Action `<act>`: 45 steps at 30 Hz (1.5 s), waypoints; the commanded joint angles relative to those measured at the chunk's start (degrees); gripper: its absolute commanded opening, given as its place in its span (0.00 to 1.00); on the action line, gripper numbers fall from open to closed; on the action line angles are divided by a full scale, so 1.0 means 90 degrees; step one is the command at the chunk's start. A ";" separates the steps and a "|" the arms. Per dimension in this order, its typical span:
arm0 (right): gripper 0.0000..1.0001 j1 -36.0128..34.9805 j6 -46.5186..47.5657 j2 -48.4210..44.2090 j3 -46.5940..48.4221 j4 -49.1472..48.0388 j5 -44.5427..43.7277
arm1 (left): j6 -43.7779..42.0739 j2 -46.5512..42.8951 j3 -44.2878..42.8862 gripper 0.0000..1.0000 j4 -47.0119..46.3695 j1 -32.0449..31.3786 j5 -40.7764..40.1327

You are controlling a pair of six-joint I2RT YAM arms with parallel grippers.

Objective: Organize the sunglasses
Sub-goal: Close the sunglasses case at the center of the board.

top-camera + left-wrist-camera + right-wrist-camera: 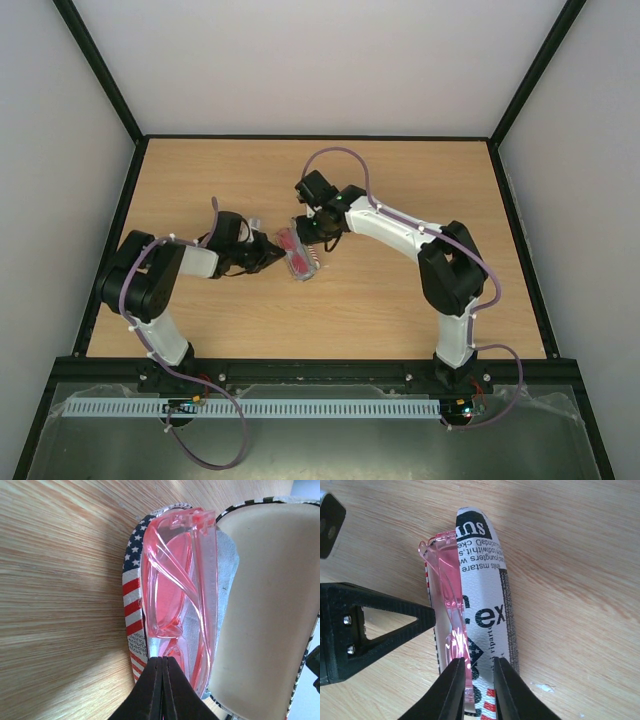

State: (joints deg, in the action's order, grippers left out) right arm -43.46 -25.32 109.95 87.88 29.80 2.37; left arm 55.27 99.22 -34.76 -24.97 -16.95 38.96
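Observation:
The sunglasses (294,248), translucent red-pink, lie folded in the open flag-print case (305,268) at the table's middle. In the left wrist view the sunglasses (172,580) rest on a light blue cloth (227,570) inside the case's lower half (132,592), with the cream-lined lid (265,605) standing open. My left gripper (162,660) is shut, its tips against the glasses' near end at the case rim. My right gripper (479,667) straddles the printed lid (485,580), one finger beside the sunglasses (450,590), and holds it. The left gripper's fingers (427,616) touch the case's side.
The wooden table (420,180) is bounded by a black frame and white walls. Both arms meet over the case. A small white speck (542,686) lies on the wood by the lid.

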 commanded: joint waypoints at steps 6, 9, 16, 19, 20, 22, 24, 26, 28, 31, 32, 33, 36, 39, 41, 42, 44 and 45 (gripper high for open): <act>0.11 -0.0034 -0.0023 0.0270 -0.0080 -0.0038 0.0411 | -0.0144 0.0147 -0.0085 0.02 -0.0056 0.0061 0.0075; 0.10 -0.0047 -0.0019 0.0325 -0.0067 -0.0024 0.0457 | -0.0135 0.0167 -0.0090 0.02 -0.0077 0.0066 0.0094; 0.09 -0.0173 -0.0008 0.0491 0.0024 0.0011 0.0469 | -0.0161 0.0224 -0.0084 0.02 -0.0117 0.0072 0.0114; 0.09 -0.0229 -0.0014 0.0569 0.0108 0.0047 0.0479 | -0.0147 0.0245 -0.0050 0.02 -0.0166 0.0081 0.0128; 0.09 -0.0251 -0.0009 0.0596 0.0131 0.0064 0.0473 | -0.0141 0.0252 -0.0041 0.02 -0.0177 0.0081 0.0133; 0.08 -0.0284 -0.0019 0.0636 0.0157 0.0058 0.0477 | -0.0136 0.0260 -0.0041 0.02 -0.0189 0.0095 0.0141; 0.08 -0.0313 -0.0028 0.0667 0.0166 0.0045 0.0484 | -0.0135 0.0255 -0.0034 0.02 -0.0199 0.0097 0.0150; 0.08 -0.0334 -0.0043 0.0699 0.0189 0.0039 0.0495 | -0.0138 0.0255 -0.0025 0.02 -0.0208 0.0112 0.0153; 0.08 -0.0387 -0.0048 0.0766 0.0244 0.0049 0.0527 | -0.0135 0.0268 -0.0023 0.02 -0.0230 0.0111 0.0167; 0.08 -0.0473 -0.0064 0.0852 0.0275 0.0045 0.0496 | -0.0126 0.0294 0.0013 0.02 -0.0279 0.0111 0.0172; 0.08 -0.0491 -0.0074 0.0871 0.0280 0.0032 0.0498 | -0.0130 0.0304 0.0022 0.02 -0.0302 0.0119 0.0173; 0.08 -0.0520 -0.0087 0.0890 0.0279 0.0036 0.0499 | -0.0121 0.0306 0.0043 0.02 -0.0336 0.0122 0.0172; 0.08 -0.0572 -0.0087 0.0952 0.0285 0.0050 0.0503 | -0.0101 0.0346 0.0107 0.02 -0.0414 0.0134 0.0194; 0.08 -0.0605 -0.0097 0.1026 0.0426 0.0058 0.0509 | -0.0086 0.0353 0.0160 0.02 -0.0486 0.0144 0.0209; 0.08 -0.0638 -0.0104 0.1085 0.0483 0.0076 0.0508 | -0.0081 0.0353 0.0173 0.02 -0.0505 0.0154 0.0210; 0.08 -0.0655 -0.0106 0.1110 0.0494 0.0063 0.0513 | -0.0085 0.0353 0.0189 0.02 -0.0509 0.0157 0.0216; 0.08 -0.0677 -0.0116 0.1170 0.0532 0.0077 0.0518 | -0.0086 0.0339 0.0194 0.02 -0.0520 0.0172 0.0241; 0.08 -0.0687 -0.0116 0.1198 0.0538 0.0066 0.0526 | -0.0087 0.0326 0.0198 0.02 -0.0513 0.0185 0.0239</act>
State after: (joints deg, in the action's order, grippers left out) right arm -49.15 -26.00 116.79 93.10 25.98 7.60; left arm 54.70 101.36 -33.89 -28.32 -15.70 40.53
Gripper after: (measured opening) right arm 0.084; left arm 0.023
